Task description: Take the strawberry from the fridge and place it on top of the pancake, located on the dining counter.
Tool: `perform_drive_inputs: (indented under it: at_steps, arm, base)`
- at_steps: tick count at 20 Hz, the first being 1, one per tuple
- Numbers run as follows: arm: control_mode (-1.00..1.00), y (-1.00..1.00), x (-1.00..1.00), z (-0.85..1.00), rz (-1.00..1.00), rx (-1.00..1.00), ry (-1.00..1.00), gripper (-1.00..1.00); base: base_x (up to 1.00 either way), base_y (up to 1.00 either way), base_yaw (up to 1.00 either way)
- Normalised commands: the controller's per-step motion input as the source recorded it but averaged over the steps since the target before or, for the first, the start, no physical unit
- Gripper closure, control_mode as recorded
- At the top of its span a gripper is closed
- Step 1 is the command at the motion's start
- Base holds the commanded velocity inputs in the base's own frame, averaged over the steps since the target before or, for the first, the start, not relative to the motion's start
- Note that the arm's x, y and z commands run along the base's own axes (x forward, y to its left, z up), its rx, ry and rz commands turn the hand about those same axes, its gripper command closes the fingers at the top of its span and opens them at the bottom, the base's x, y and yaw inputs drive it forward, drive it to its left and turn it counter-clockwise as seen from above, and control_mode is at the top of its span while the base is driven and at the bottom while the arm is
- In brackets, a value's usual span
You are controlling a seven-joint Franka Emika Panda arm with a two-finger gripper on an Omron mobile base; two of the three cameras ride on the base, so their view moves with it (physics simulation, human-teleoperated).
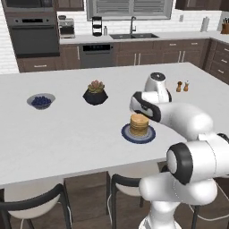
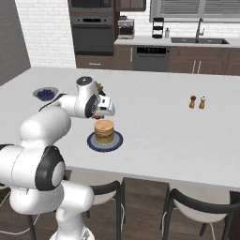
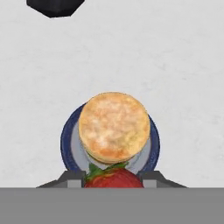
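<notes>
Strawberry sits at 6 o'clock in the hand view, red body and green leaves showing between the two fingertips; jaws clenched on it. Gripper hangs above the tabletop, over the near-left side of the pancake.

Pancake stack is centred on its blue plate, top face bare. In the hand view the berry overlaps the stack's 6 o'clock edge rather than its middle.

Other items, all well apart from the plate: black pot with a plant at 11 o'clock of it in the left base view, bowl of blueberries at 10 o'clock, two shakers far toward 2 o'clock in the right base view.

Progress, judged: fetch and carry done. Left: centre over the stack, lower, release.
</notes>
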Motion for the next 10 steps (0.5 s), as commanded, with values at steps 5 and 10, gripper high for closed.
perform_drive_inputs:
  at_steps: [5,10]
  arm:
    - [-1.0,-0.2,0.23,-0.3,0.12,0.0,0.12,1.0]
    - [-1.0,0.0,0.57,-0.32,0.0,0.0,0.0,1.0]
  base:
    - [0.0,0.0,0.0]
    - [0.0,0.0,0.0]
